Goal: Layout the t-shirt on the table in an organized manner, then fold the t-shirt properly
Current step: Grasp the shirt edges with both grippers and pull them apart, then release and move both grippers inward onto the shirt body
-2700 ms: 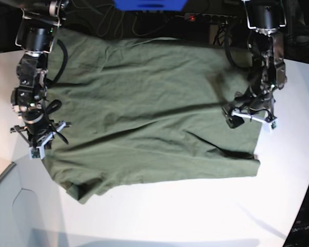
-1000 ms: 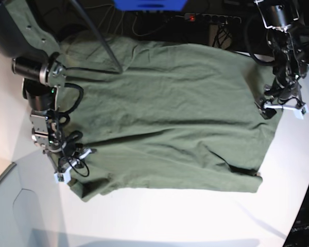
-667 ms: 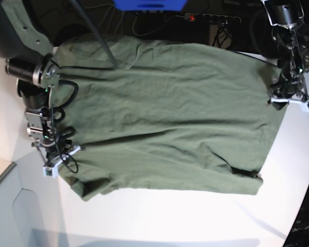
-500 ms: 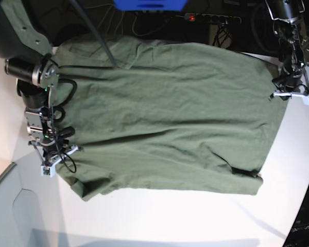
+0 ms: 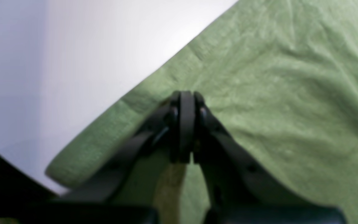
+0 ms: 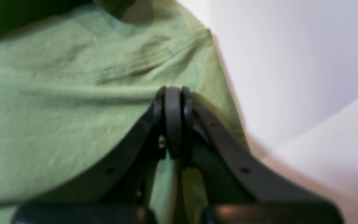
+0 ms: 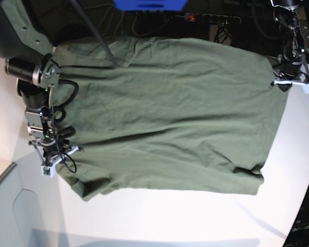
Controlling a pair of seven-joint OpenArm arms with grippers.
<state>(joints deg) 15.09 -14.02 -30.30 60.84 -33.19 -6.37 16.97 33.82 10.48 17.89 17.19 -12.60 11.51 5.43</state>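
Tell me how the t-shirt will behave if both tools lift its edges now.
The t-shirt is probably floppy: creases run across it, so the middle would likely sag between the left tool and the right tool. It looks thin and light. It may drag on the table rather than slide cleanly.

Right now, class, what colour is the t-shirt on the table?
Plain olive green t-shirt, best seen in the base view.

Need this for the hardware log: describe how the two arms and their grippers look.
Both arms are black with exposed looping black cables. The right gripper and left gripper carry small white fittings near the tip. Up close, each has matte black fingers with screw holes, tapering to narrow tips.
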